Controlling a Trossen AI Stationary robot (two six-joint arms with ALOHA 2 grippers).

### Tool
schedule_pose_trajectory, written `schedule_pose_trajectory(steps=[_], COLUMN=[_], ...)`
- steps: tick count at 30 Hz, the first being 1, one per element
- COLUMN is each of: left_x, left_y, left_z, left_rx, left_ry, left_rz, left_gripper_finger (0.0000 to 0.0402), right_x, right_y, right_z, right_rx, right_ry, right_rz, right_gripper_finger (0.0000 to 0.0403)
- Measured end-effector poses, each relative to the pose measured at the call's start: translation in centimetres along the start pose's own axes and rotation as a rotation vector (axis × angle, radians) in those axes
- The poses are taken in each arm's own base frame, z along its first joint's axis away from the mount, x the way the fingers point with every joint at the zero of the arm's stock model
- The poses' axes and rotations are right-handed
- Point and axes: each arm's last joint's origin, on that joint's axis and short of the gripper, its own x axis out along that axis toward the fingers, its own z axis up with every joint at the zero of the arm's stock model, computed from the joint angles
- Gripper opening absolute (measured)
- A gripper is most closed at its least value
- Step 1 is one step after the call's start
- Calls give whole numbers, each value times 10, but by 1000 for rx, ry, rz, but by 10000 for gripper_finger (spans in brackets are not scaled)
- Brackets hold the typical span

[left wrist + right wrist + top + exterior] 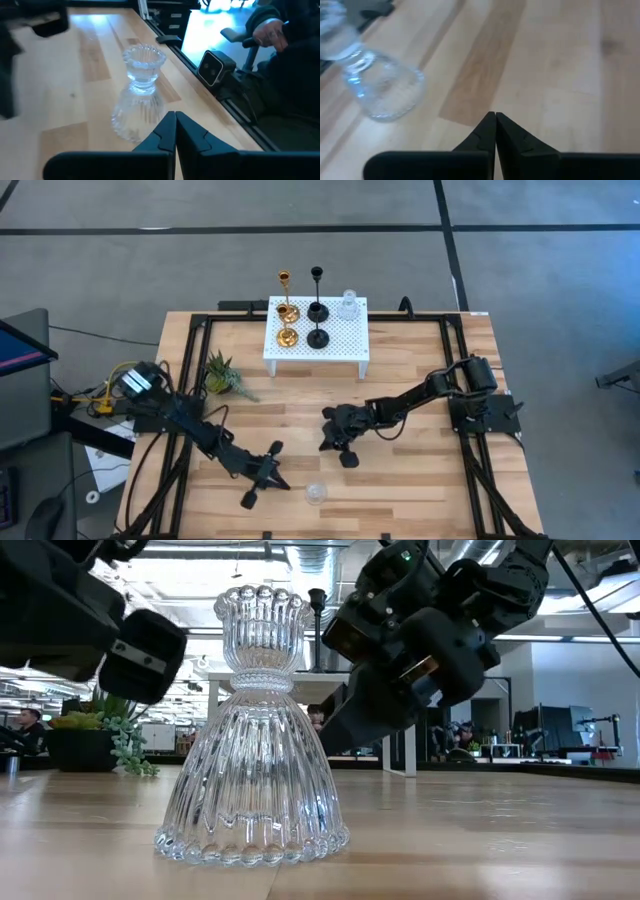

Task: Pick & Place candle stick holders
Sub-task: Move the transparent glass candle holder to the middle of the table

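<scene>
The white perforated stand at the table's far edge carries five candle stick holders: two gold, two black and one clear glass. A sixth, the clear glass holder, stands upright alone on the wooden table near its front edge, between the two arms. The left gripper and right gripper hover just beside it, each clenched and empty; a small potted plant sits at the left, and an office with people lies behind.

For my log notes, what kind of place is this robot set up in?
Probably an open-plan lab or workshop: a grey concrete floor around the wooden table, exposed ceiling ducts, and desks with monitors behind.
</scene>
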Motion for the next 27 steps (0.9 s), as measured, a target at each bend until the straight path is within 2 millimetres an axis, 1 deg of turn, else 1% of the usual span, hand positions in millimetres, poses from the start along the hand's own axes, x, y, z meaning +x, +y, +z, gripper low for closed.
schedule_pose_trajectory(steps=[6,8,12,15,17,21,24,27], left_x=[30,41,55,65,70,80,88,94], left_y=[-4,-5,-8,-10,-7,6,16,21], left_z=[-5,-3,6,8,6,-1,-2,0], left_rx=[-11,-14,-58,-81,-86,-151,-198,-217], left_ry=[24,13,-21,-30,-22,-11,-24,-40], left_rz=[-13,-9,-33,-35,-23,27,58,76], left_gripper_finger=[3,3,3,3,3,3,3,3], right_x=[-2,-2,-2,-2,-2,-2,-3,-4], right_y=[-8,-11,-11,-11,-11,-12,-15,-17], right_z=[1,1,1,1,1,0,-2,-4], right_rx=[33,51,53,53,53,56,61,82], right_ry=[-10,-15,-18,-19,-19,-12,7,34], right_rz=[-56,-78,-98,-102,-104,-124,-173,-203], right_gripper_finger=[0,0,0,0,0,0,0,0])
